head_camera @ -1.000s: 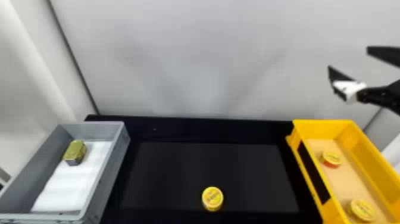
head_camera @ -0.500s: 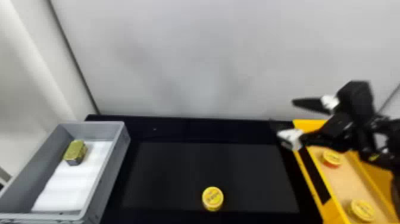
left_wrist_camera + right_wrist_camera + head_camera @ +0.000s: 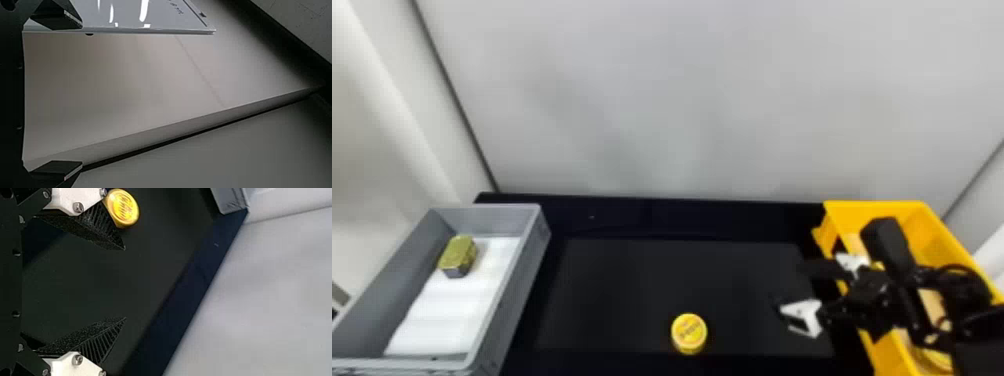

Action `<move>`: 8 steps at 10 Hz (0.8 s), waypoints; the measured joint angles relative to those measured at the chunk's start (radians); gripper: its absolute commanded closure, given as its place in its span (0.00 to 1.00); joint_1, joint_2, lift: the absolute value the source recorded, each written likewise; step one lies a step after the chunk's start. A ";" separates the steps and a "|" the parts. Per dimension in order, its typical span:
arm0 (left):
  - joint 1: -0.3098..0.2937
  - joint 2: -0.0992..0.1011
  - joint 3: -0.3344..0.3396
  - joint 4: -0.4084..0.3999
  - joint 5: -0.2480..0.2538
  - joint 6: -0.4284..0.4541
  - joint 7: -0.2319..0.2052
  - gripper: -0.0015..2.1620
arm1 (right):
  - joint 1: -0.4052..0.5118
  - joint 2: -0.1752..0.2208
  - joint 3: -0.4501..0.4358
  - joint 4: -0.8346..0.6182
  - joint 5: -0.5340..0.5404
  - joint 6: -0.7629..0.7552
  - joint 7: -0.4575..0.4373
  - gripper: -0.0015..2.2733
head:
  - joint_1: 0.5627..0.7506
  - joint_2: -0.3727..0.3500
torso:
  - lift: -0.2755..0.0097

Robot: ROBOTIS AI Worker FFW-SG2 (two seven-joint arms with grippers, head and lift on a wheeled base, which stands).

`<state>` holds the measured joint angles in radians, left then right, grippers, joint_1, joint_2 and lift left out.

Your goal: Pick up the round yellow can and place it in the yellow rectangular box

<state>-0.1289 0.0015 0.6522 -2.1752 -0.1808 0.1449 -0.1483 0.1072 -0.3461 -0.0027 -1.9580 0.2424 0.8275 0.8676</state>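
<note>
Round yellow can (image 3: 689,332), illegible dark lettering (image 3: 691,329) on top, right pincer (image 3: 789,285) spread wide, left pincer (image 3: 82,95) likewise

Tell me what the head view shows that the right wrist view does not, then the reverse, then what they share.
Head view but not right wrist view: the yellow rectangular box, the olive tin and the white liner beneath it.

Right wrist view but not head view: clear bolt heads on the right pincer, and its fingers' fine ribs.

Both: the right pincer, open; the round yellow can on the black surface; part of the gray crate; and the pale wall.
</note>
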 measured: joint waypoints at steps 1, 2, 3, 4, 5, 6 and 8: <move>0.000 0.000 -0.003 0.001 -0.001 0.000 0.001 0.02 | -0.009 0.008 0.019 0.034 0.028 0.022 0.043 0.08 | 0.66 0.53 | 0.77; 0.000 0.000 -0.006 0.001 -0.003 0.001 0.001 0.02 | -0.029 0.014 0.047 0.066 0.054 0.042 0.077 0.09 | 0.66 0.53 | 0.77; 0.000 0.000 -0.007 0.001 -0.004 0.001 0.001 0.02 | -0.051 0.018 0.077 0.091 0.071 0.054 0.097 0.09 | 0.66 0.53 | 0.77; 0.002 0.000 -0.006 0.002 -0.005 0.002 0.001 0.02 | -0.070 0.020 0.103 0.107 0.080 0.060 0.103 0.08 | 0.66 0.53 | 0.77; 0.004 0.000 -0.004 0.003 -0.007 0.005 0.000 0.02 | -0.083 0.022 0.123 0.115 0.082 0.065 0.105 0.08 | 0.66 0.53 | 0.77; 0.005 0.000 -0.004 0.005 -0.011 0.008 -0.002 0.02 | -0.092 0.022 0.142 0.119 0.082 0.069 0.105 0.08 | 0.66 0.53 | 0.77; 0.005 0.000 -0.008 0.011 -0.016 0.011 -0.004 0.02 | -0.104 0.030 0.169 0.128 0.085 0.075 0.121 0.07 | 0.66 0.53 | 0.77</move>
<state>-0.1242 0.0015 0.6444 -2.1643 -0.1968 0.1560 -0.1519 0.0028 -0.3161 0.1661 -1.8297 0.3274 0.9026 0.9883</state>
